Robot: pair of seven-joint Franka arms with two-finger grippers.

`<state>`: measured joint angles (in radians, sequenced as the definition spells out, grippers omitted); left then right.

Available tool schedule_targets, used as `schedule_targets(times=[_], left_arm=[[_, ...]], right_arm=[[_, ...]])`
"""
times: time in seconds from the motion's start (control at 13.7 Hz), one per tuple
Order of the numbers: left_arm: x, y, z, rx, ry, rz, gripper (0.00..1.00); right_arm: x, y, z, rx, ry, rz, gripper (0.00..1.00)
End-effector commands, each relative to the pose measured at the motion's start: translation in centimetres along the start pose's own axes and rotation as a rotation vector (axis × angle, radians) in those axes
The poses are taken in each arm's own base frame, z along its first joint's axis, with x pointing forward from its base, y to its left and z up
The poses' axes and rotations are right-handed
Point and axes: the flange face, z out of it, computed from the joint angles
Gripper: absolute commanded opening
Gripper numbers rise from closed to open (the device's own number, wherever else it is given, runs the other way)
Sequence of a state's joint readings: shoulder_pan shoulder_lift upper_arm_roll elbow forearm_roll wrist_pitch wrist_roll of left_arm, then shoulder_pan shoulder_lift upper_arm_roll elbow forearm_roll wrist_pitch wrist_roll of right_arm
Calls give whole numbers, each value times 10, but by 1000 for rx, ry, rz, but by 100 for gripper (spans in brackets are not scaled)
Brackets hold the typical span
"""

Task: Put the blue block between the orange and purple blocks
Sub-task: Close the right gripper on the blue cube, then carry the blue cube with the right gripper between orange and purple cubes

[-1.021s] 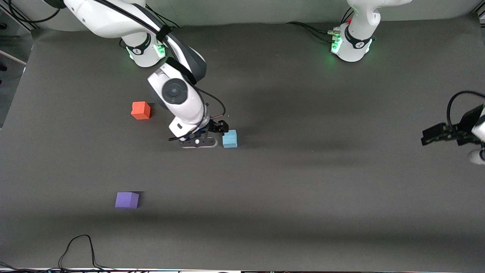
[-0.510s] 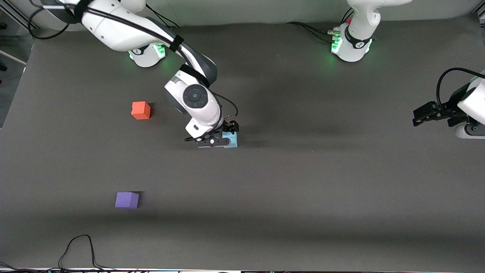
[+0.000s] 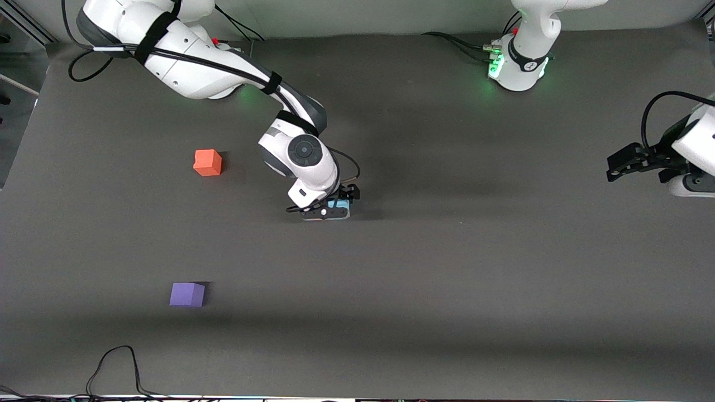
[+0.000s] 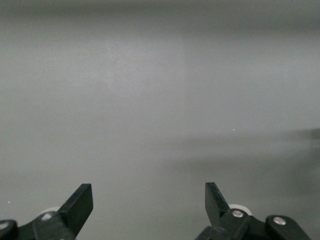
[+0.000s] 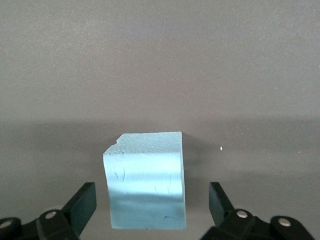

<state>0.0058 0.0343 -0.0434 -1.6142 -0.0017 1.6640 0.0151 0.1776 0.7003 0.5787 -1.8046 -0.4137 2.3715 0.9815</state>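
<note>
Blue block [image 5: 145, 181] sat upright, no long axis, between spread fingers [image 5: 80, 205] of right gripper [image 3: 333, 207], untouched. Left gripper [image 3: 628, 163] idle, spread, at table [image 3: 503, 279] edge. Bare mat around orange block [image 3: 207, 162], purple block [image 3: 187, 294].

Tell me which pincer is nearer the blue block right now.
Right. The right pincer is open, its fingers on either side of the blue block. The left pincer waits open, off toward the left arm's end of the table.

You're looking at two glossy white arms with dark grey joint bands and black cables strapped along the links. Green lights are glowing at their bases, and the black fingers [image 5: 80, 207] are showing silver screws.
</note>
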Motion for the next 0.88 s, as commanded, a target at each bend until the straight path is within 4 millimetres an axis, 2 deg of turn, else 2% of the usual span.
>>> schedule_targets(times=[0.0, 0.29, 0.36, 0.51, 0.66, 0.8], left_arm=[[-6, 3, -8, 6, 3, 1, 100], [-6, 0, -11, 6, -2, 9, 100], [-6, 0, -11, 6, -2, 6, 100], [-6, 1, -10, 4, -3, 10, 100], [-6, 1, -9, 1, -8, 12, 100], [-7, 1, -8, 1, -11, 13, 100]], right_arm=[[-2, -4, 10, -16, 30, 25, 90], [-1, 0, 16, -25, 28, 60, 47], [2, 2, 12, -27, 33, 65, 40], [13, 6, -9, -20, 65, 71, 39], [29, 31, -38, -70, 66, 58, 39], [49, 63, -90, -40, 17, 62, 39]])
